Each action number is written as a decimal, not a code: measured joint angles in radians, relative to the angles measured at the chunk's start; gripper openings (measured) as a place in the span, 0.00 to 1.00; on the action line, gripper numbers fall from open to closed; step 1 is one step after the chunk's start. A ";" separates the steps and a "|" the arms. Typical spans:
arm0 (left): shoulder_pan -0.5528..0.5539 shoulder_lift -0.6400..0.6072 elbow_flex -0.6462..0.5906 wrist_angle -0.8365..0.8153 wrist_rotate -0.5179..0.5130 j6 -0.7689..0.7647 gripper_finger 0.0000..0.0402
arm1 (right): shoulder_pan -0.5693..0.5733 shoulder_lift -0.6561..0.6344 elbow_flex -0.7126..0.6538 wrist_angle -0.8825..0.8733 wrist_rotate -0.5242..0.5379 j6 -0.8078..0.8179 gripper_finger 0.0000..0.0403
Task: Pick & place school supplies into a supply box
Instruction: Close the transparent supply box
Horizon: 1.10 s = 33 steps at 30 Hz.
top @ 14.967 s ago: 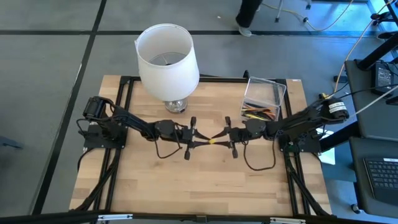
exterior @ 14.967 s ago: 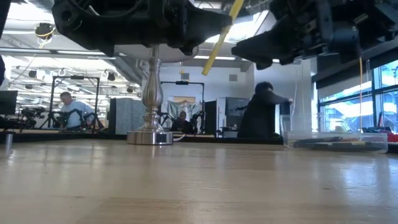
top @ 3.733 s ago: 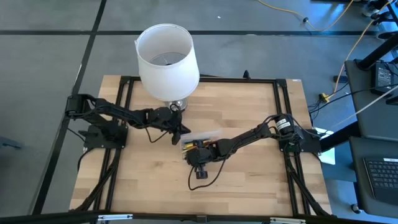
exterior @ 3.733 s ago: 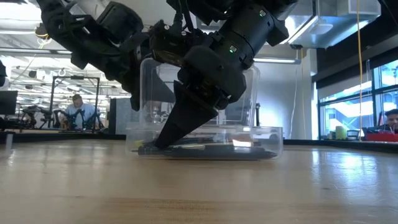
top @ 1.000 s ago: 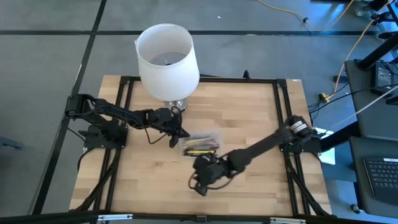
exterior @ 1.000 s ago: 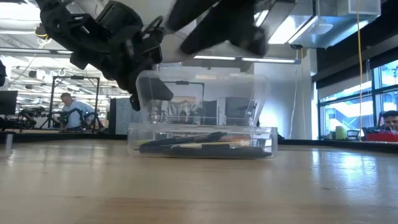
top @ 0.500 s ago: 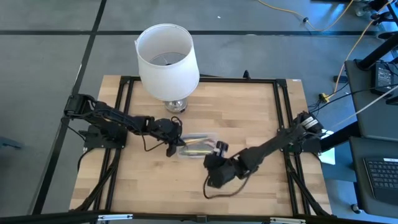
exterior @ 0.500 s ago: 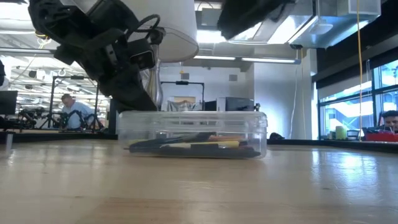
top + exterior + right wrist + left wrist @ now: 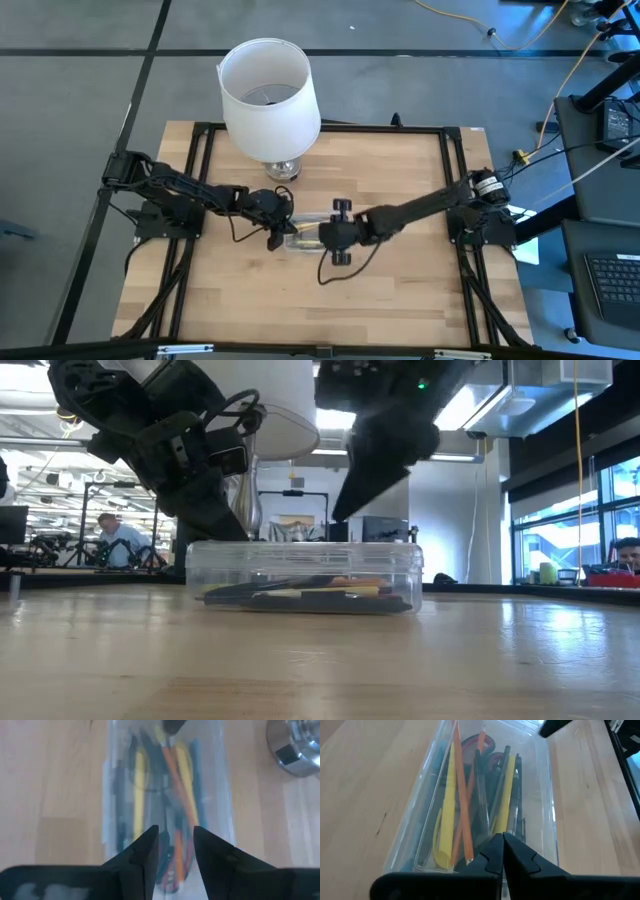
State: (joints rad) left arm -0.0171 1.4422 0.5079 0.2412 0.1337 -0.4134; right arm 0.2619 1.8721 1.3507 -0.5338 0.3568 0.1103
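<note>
Wooden tabletop [image 9: 400, 200] mid-span: the supply box [image 9: 305, 582] is flanked lengthwise, left claw [image 9: 501, 851] pinched shut at one short end, right claw [image 9: 175, 842] parted over the other.

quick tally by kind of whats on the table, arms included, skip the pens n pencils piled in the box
arms: 2 (left end effector, right end effector, one at each end of the box)
lamp: 1
box: 1
scissors: 1, in the box
total: 5
</note>
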 joint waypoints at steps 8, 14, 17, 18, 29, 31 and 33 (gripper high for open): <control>0.000 0.001 0.000 -0.006 0.004 0.017 0.01 | -0.115 0.000 -0.064 0.112 -0.164 -0.096 0.31; 0.009 0.002 -0.002 -0.009 -0.005 0.036 0.00 | -0.134 0.000 -0.082 0.113 -0.189 -0.093 0.31; 0.021 0.002 -0.003 -0.010 -0.029 0.035 0.01 | -0.135 0.000 -0.082 0.105 -0.229 -0.088 0.31; 0.026 0.002 -0.003 -0.010 -0.029 0.035 0.01 | -0.136 0.000 -0.082 0.106 -0.240 -0.085 0.31; 0.033 0.003 -0.004 -0.010 -0.013 0.034 0.00 | -0.134 0.025 -0.079 0.106 -0.248 -0.066 0.31; 0.033 0.003 -0.004 -0.010 -0.011 0.033 0.00 | -0.134 0.033 -0.078 0.104 -0.247 -0.066 0.31; 0.033 0.003 -0.004 -0.009 -0.003 0.031 0.00 | -0.134 0.038 -0.077 0.104 -0.246 -0.066 0.31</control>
State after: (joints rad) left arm 0.0158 1.4452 0.5041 0.2321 0.1304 -0.3825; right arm 0.1276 1.9099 1.2739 -0.4299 0.1104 0.0446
